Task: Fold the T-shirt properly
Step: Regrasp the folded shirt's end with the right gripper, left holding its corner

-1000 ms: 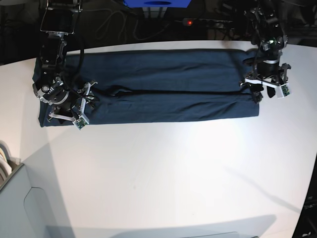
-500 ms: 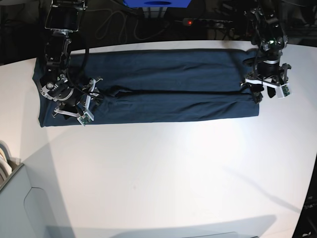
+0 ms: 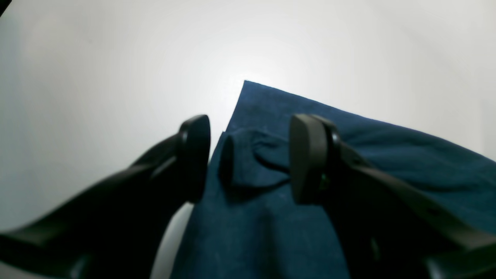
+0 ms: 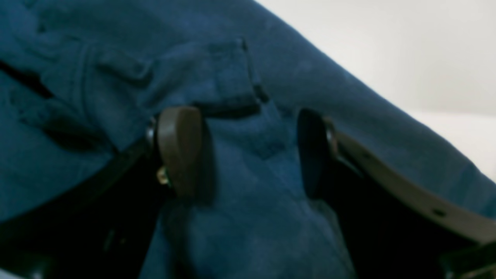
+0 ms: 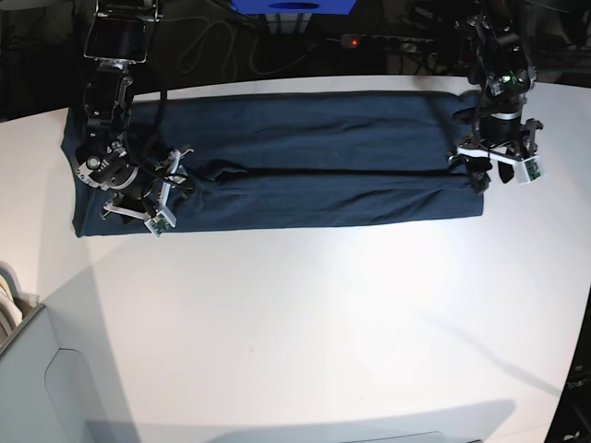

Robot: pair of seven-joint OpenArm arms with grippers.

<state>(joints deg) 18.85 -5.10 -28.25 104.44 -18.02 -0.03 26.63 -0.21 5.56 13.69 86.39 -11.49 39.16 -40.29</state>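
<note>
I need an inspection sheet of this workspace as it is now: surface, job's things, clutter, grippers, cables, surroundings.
Surface: white table, unevenly lit, bare in front of the cloth.
Job's things: T-shirt, dark blue, lying as a long flat band along the far side, with a lengthwise fold line.
Clutter: nothing seen on the table.
Grippers: left gripper open, jaws astride the shirt's edge near a corner; right gripper open, jaws over bunched cloth.
Cables: dark cables behind the table, near a red light.
Surroundings: blue box at the back; grey bin in the near corner.
</note>
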